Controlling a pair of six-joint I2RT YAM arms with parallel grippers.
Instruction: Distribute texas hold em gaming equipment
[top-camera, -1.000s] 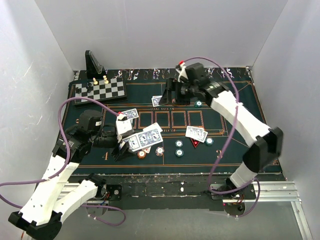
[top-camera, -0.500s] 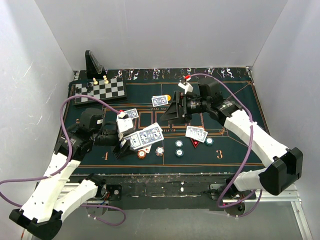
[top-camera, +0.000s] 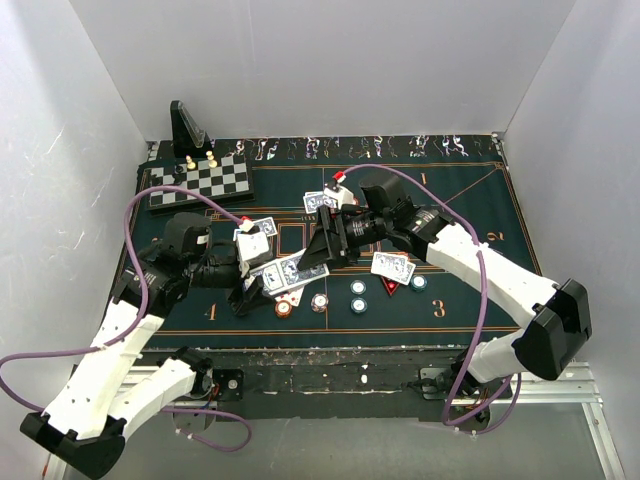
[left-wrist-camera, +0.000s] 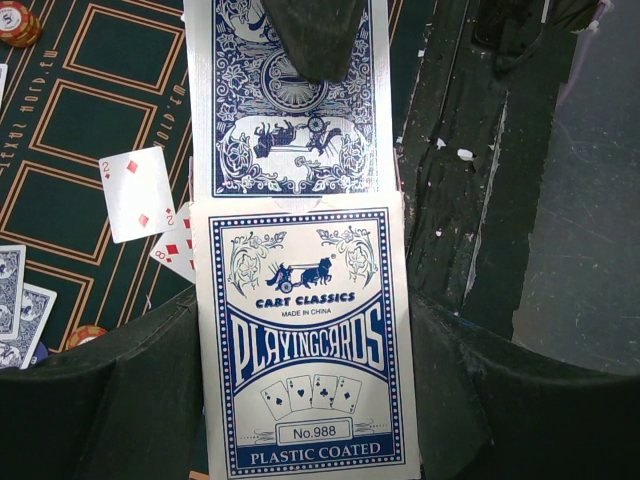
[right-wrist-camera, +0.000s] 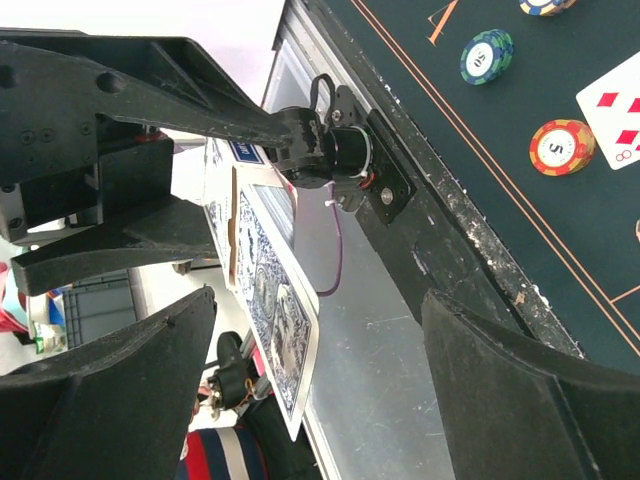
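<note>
My left gripper (top-camera: 262, 285) (left-wrist-camera: 305, 400) is shut on a blue and white playing-card box (left-wrist-camera: 300, 340) held above the mat's near left. A blue-backed card (left-wrist-camera: 290, 110) (right-wrist-camera: 280, 320) sticks out of the box. My right gripper (top-camera: 315, 255) (right-wrist-camera: 320, 390) is open, with that card's edge between its wide-apart fingers (right-wrist-camera: 110, 400). One right fingertip (left-wrist-camera: 320, 40) lies over the card. Card piles lie on the mat (top-camera: 393, 267) (top-camera: 318, 202) (top-camera: 262, 228). An orange chip (top-camera: 284, 307), a whitish chip (top-camera: 319, 301), teal chips (top-camera: 358, 288) and a red triangle marker (top-camera: 389, 285) lie near the front.
The chessboard (top-camera: 200, 180) with pawns and the black angled stand (top-camera: 187, 125) stand at the back left. Face-up diamond cards (left-wrist-camera: 140, 195) lie under the box. The table's black front edge (right-wrist-camera: 450, 250) runs close below both grippers.
My right arm has swung from the back of the mat forward and left to the card box. My left gripper has stayed almost in place with the box.
</note>
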